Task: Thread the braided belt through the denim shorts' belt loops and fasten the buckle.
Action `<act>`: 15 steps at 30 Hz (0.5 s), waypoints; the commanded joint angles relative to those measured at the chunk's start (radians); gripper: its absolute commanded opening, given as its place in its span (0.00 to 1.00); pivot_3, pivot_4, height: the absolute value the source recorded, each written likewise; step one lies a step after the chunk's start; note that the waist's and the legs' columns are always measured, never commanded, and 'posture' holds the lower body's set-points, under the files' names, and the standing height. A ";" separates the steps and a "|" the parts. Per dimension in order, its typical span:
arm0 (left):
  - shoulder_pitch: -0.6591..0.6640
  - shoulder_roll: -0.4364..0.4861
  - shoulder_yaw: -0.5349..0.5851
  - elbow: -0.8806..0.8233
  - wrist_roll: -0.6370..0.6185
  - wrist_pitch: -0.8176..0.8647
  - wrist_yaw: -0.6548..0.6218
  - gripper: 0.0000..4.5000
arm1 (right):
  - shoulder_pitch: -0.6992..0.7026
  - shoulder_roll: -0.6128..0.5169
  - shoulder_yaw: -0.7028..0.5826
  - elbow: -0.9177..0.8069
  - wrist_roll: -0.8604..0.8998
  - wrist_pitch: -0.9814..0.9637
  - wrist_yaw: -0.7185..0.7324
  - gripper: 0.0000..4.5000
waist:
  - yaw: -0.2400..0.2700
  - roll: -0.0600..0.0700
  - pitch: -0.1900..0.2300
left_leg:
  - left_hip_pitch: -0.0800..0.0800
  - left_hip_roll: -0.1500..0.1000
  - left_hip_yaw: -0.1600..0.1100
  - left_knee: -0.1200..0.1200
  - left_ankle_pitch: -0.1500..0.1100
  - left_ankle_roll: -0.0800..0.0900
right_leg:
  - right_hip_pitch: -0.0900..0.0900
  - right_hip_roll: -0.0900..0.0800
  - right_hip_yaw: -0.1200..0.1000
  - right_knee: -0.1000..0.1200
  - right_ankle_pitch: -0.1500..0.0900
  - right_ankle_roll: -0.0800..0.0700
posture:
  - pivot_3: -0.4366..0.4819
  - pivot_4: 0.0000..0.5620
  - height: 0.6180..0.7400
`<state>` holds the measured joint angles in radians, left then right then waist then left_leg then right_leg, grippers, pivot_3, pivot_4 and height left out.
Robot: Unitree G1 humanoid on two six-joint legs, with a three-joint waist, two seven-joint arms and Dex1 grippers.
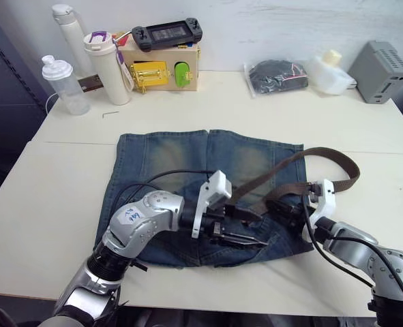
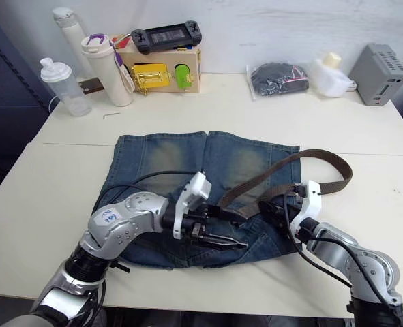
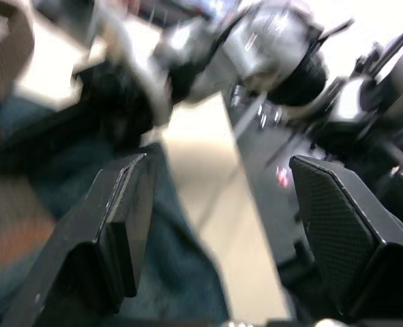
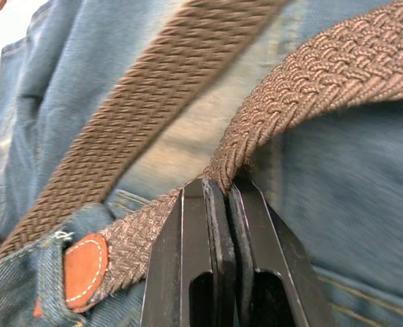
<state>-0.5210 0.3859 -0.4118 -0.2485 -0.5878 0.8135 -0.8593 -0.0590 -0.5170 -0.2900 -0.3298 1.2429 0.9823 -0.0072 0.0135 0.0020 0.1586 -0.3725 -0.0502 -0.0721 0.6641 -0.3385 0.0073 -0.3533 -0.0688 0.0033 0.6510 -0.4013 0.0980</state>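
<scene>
The denim shorts lie flat on the pale worktop, with the waistband on the side near the robot and the two legs pointing away from it. The braided belt starts at the waistband in the middle of the shorts, runs up across the right leg, makes a loop on the bare worktop beyond the right edge of the cloth, and comes back toward the waistband. The right pincer is at the right part of the waistband, and its two black fingers are pressed together on the belt, with the woven strap pinched between the tips. In the right wrist view a brown leather patch shows on the belt just beside the denim edge. The left pincer is above the waistband in the middle of the shorts; its fingers stand clearly apart and hold nothing. I cannot make out the buckle or the belt loops. At the far edge of the worktop stand a white tumbler, a clear bottle, a wooden box with a yellow latch, a black game controller on top of it, a dark pouch and a grey box.
</scene>
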 commanded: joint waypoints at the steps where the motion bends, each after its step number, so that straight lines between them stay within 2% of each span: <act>1: 0.013 0.033 0.003 0.031 0.058 -0.010 0.008 0.77 | 0.000 0.003 -0.041 -0.059 0.038 -0.009 -0.018 0.00 | -0.002 0.000 0.000 | 0.000 0.000 0.000 0.000 0.000 0.000 | 0.000 0.000 0.000 0.000 0.000 0.000 | 0.48 0.27 1.00; 4: 0.015 0.054 0.050 0.081 0.084 0.002 0.041 0.77 | -0.004 -0.003 -0.050 -0.104 0.060 -0.012 -0.038 0.00 | -0.002 0.000 0.000 | 0.000 0.000 0.000 0.000 0.000 0.000 | 0.000 0.000 0.001 0.000 0.000 0.000 | 0.48 0.27 1.00; 9: 0.028 0.056 0.047 0.111 0.135 -0.038 0.056 0.77 | -0.002 -0.002 -0.057 -0.160 0.158 -0.016 -0.069 0.00 | -0.006 0.000 0.000 | 0.001 0.001 0.000 0.000 0.000 0.000 | 0.000 0.000 0.001 0.000 0.000 0.000 | 0.48 0.27 1.00; 15: 0.057 0.055 0.039 0.099 0.158 -0.063 0.047 0.77 | 0.013 -0.003 0.005 -0.152 0.152 0.005 -0.100 0.00 | -0.013 0.001 0.000 | 0.001 0.001 0.000 0.000 0.000 0.000 | 0.000 0.000 0.001 0.000 0.000 0.000 | 0.48 0.27 1.00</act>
<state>-0.4977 0.4293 -0.3588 -0.1651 -0.4644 0.7468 -0.8177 -0.0527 -0.5184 -0.3074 -0.4538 1.3854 0.9819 -0.0994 0.0002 0.0026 0.1582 -0.3717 -0.0496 -0.0723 0.6636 -0.3385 0.0072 -0.3535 -0.0690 0.0041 0.6511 -0.4014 0.0980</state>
